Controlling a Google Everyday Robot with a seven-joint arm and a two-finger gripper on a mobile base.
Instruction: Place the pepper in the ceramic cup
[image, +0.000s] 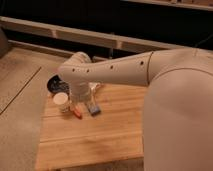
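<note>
Dark shelving and a pale rail fill the back, speckled floor runs down the side, and out front sits the wooden worktop. Across it sweeps the big white arm, elbow bent, wrist dropping straight down to the claw, which hangs well above the boards. It is part open. At the far corner sits a dark bowl, and next to it stands the ceramic cup, upright with its mouth clear. A blue-grey block lies to the other side. Between them, flat on the wood just beside the cup, lies the pepper, apparently not gripped. My call: grip it mid-body, lift above the rim, tip it point-down and release over centre without nudging the cup. Labels or writing? None I can read.
</note>
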